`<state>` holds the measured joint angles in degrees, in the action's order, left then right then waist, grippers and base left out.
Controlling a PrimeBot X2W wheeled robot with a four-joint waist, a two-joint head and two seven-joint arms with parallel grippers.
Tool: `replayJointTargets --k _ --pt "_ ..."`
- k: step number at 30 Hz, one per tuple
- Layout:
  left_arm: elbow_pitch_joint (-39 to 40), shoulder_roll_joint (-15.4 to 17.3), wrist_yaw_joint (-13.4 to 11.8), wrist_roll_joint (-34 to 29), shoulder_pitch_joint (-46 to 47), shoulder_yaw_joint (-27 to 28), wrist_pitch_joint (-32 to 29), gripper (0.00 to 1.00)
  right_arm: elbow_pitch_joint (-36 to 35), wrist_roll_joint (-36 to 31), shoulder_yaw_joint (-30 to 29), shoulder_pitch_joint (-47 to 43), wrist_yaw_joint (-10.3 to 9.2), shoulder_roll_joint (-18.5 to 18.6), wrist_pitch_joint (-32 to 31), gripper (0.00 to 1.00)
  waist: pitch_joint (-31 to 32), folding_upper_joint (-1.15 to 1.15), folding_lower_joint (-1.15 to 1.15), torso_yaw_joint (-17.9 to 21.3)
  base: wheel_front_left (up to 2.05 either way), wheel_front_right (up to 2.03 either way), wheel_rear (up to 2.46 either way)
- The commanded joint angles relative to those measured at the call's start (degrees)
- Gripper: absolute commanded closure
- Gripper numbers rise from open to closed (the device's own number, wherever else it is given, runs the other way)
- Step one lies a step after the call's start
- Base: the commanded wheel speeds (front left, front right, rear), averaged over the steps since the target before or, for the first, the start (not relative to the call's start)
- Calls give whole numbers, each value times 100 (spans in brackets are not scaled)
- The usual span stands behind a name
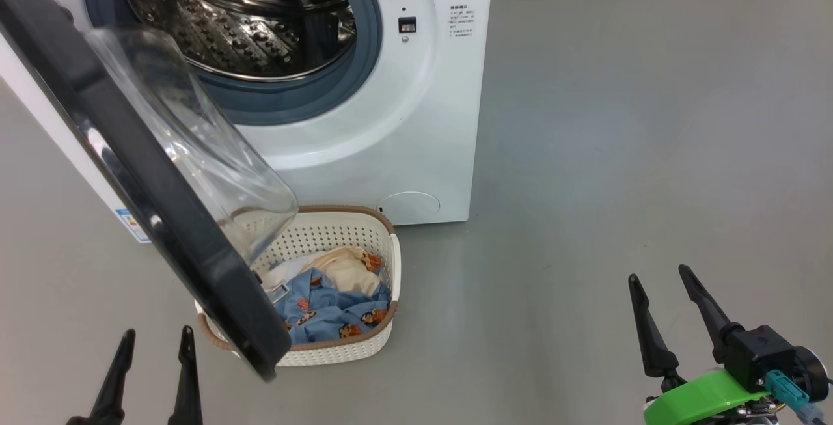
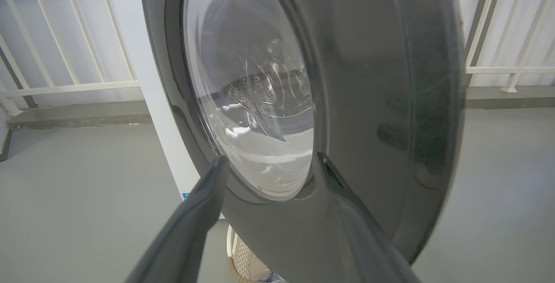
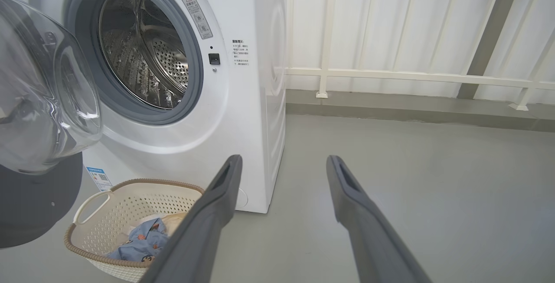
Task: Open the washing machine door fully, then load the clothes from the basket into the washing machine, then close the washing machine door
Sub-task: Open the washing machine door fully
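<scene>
Standing spread wide, the left jaws are seen to grip nothing: their two dark fingers [image 1: 117, 373] are raised at the lower left of the head view, tips up, just beside the lower edge of the washing machine door [image 1: 176, 243] yet parted from it by a strip of grey floor [image 1: 618, 151]. In the left wrist view the same fingers are levelled at the door's glossy black outer face, one to each side of the bottom of its glass window [image 2: 251, 101]. The right jaws are likewise held fully apart and empty, their fingers [image 1: 644, 334] pointed up at the lower right, well apart from everything. The right arm is aimed toward the front right corner of the washing machine [image 1: 416, 119]. The door is swung out at an angle from the machine's left side, and the steel drum [image 1: 247, 21] is exposed. The basket [image 1: 338, 233] is set on the floor against the machine's base, partly under the door, and the clothes [image 1: 332, 317] are lying inside it.
</scene>
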<state>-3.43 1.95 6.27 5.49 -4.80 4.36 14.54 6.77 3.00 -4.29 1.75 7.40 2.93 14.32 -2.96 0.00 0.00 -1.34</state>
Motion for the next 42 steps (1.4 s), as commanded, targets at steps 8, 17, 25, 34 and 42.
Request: replayJointTargets --k 8,17,25,34,42 --pt "-21 99 -100 -206 120 198 46 0 -80 -105 93 39 9 2 68 0 -8 0 0 7 0 0 0" --pt "-86 96 -89 3 147 231 46 0 -56 -86 78 27 9 -3 68 0 -3 0 0 5 0 0 0" --pt "-212 95 -49 136 177 244 46 100 -42 -46 73 24 9 -4 68 0 -14 0 0 8 0 0 0" --pt "664 94 -50 315 422 487 46 100 -35 -6 62 30 9 -4 68 0 -9 0 0 3 0 0 0" --pt "2415 93 0 156 832 507 46 100 -16 7 78 23 9 -5 68 0 14 0 0 -3 0 0 0"
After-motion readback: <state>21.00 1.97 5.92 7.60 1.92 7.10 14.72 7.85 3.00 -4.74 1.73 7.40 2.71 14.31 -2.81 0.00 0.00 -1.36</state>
